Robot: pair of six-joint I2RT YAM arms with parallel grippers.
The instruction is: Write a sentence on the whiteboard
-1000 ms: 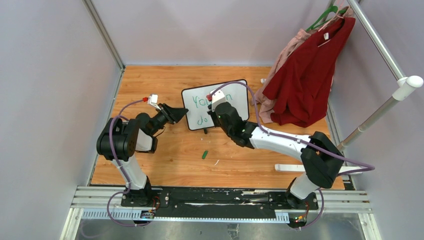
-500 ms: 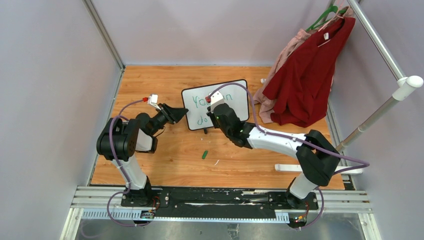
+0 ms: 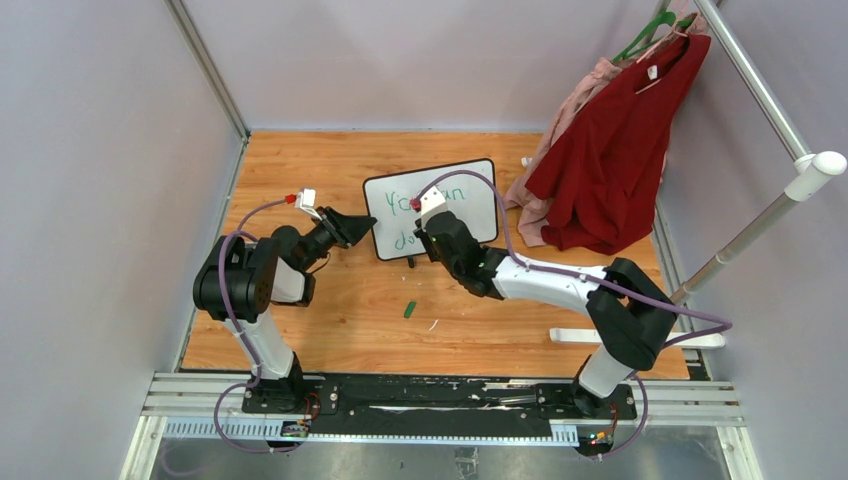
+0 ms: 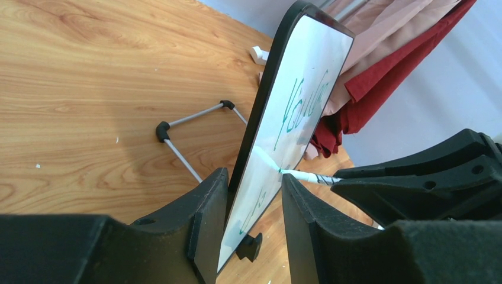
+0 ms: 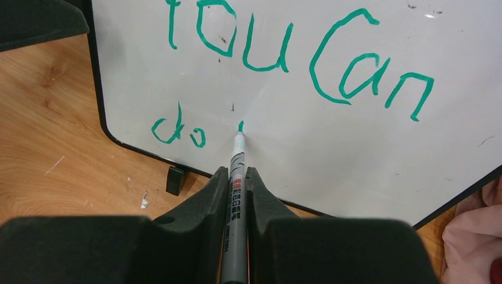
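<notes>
on one whiteboard (image 5: 355, 160) stand three green words (image 5: 312, 66), one marker (image 5: 235, 177) touching.

Whiteboard (image 4: 319, 53) is seen edge-on, nearly upright, its left edge clamped betw. L gripper (image 4: 253, 186) fingers. Marker (image 4: 308, 176) tip is pressed on board face just above those fingers, held by R gripper (image 4: 343, 182) at right. Green sentence (image 4: 291, 112) is partly seen above tip. Wire stand (image 4: 189, 139) is seen behind board, red cloth (image 4: 385, 71) beyond.
</notes>
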